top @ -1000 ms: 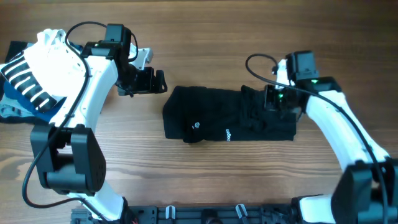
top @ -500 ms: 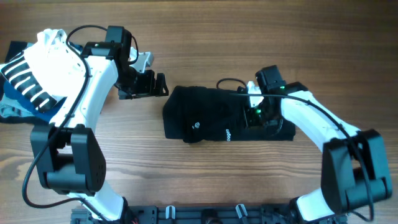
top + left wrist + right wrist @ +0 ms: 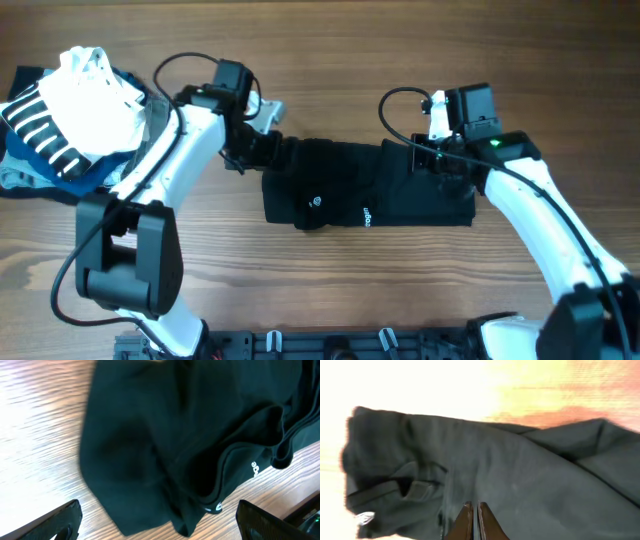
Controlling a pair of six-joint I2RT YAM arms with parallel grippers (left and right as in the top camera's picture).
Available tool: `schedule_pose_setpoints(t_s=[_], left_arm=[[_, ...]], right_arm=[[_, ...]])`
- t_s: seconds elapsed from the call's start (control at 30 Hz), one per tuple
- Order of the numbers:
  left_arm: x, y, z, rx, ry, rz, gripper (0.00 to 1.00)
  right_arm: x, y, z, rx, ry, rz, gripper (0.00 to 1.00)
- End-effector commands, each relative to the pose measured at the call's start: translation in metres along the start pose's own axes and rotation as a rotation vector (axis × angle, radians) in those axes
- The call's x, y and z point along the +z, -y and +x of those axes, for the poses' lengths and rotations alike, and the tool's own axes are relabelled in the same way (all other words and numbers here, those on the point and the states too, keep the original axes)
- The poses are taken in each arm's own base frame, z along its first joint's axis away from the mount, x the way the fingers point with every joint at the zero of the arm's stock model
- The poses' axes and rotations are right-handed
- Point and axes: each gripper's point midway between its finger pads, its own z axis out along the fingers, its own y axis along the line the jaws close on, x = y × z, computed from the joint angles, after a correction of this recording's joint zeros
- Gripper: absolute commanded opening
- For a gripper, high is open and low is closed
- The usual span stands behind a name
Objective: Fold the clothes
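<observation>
Already your T-shirt (image 3: 365, 195) lies in a long strip; left gripper (image 3: 264, 148) gapes at its left end, right gripper (image 3: 474, 512) pinched empty above it; crosswise folds likely remain.

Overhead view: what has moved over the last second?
The left gripper, open, swung right to the upper-left corner of the black T-shirt. The right gripper, shut, swept left across the shirt and back to its right end. Nothing was grasped; the shirt stayed folded in place.
</observation>
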Motion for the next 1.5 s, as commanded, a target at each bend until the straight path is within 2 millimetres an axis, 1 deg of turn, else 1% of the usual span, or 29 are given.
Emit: schedule_pose_setpoints(t_s=[0.0, 0.1, 0.17, 0.3, 0.47, 0.53, 0.67, 0.73, 0.83, 0.87, 0.93, 1.0, 1.07, 1.1, 1.13, 1.2, 1.27, 1.37, 1.47], left_arm=[[0.006, 0.004, 0.006, 0.001, -0.003, 0.018, 0.98], [0.012, -0.002, 0.007, -0.022, 0.005, -0.002, 0.98], [0.018, -0.011, 0.006, -0.053, 0.021, -0.039, 1.00], [0.035, -0.018, 0.004, -0.114, 0.054, -0.035, 1.00], [0.055, -0.024, 0.017, -0.148, -0.002, -0.019, 1.00], [0.065, -0.014, 0.019, -0.156, -0.028, 0.064, 1.00], [0.077, 0.007, 0.024, -0.170, -0.081, 0.211, 1.00], [0.085, 0.013, 0.029, -0.169, -0.111, 0.235, 1.00], [0.089, 0.017, 0.032, -0.134, -0.121, 0.236, 1.00], [0.090, 0.019, 0.032, -0.115, -0.119, 0.236, 0.95], [0.092, 0.020, 0.029, -0.095, -0.105, 0.227, 0.72], [0.094, 0.016, 0.027, -0.087, -0.096, 0.198, 0.54], [0.094, 0.013, 0.027, -0.087, -0.094, 0.181, 0.30], [0.095, 0.010, 0.027, -0.086, -0.093, 0.165, 0.16], [0.095, 0.008, 0.028, -0.087, -0.095, 0.153, 0.04], [0.095, 0.006, 0.029, -0.093, -0.101, 0.141, 0.04], [0.089, 0.002, 0.031, -0.113, -0.111, 0.135, 0.04], [0.067, -0.017, 0.032, -0.170, -0.120, 0.060, 0.04], [0.025, -0.043, 0.026, -0.236, -0.108, -0.051, 0.04]], right_arm=[[0.040, 0.013, 0.029, 0.047, -0.125, 0.018, 0.04], [0.056, 0.015, 0.036, 0.091, -0.169, 0.014, 0.04], [0.061, 0.013, 0.038, 0.094, -0.181, -0.004, 0.04], [0.062, 0.012, 0.034, 0.091, -0.168, -0.010, 0.04], [0.062, 0.012, 0.034, 0.091, -0.167, -0.012, 0.04], [0.062, 0.011, 0.033, 0.089, -0.163, -0.015, 0.04], [0.062, 0.011, 0.032, 0.086, -0.160, -0.016, 0.04], [0.062, 0.011, 0.032, 0.084, -0.160, -0.016, 0.04], [0.062, 0.011, 0.032, 0.081, -0.157, -0.018, 0.04], [0.062, 0.011, 0.031, 0.080, -0.157, -0.018, 0.05], [0.062, 0.011, 0.031, 0.080, -0.157, -0.018, 0.04], [0.062, 0.011, 0.032, 0.081, -0.157, -0.018, 0.04], [0.062, 0.011, 0.032, 0.081, -0.158, -0.017, 0.04], [0.062, 0.011, 0.032, 0.081, -0.158, -0.017, 0.04], [0.062, 0.011, 0.032, 0.081, -0.158, -0.017, 0.04], [0.062, 0.011, 0.032, 0.081, -0.160, -0.017, 0.04], [0.060, 0.011, 0.033, 0.078, -0.161, -0.016, 0.04], [0.049, 0.008, 0.032, 0.076, -0.152, -0.019, 0.04], [0.029, 0.005, 0.023, 0.075, -0.110, -0.026, 0.04]])
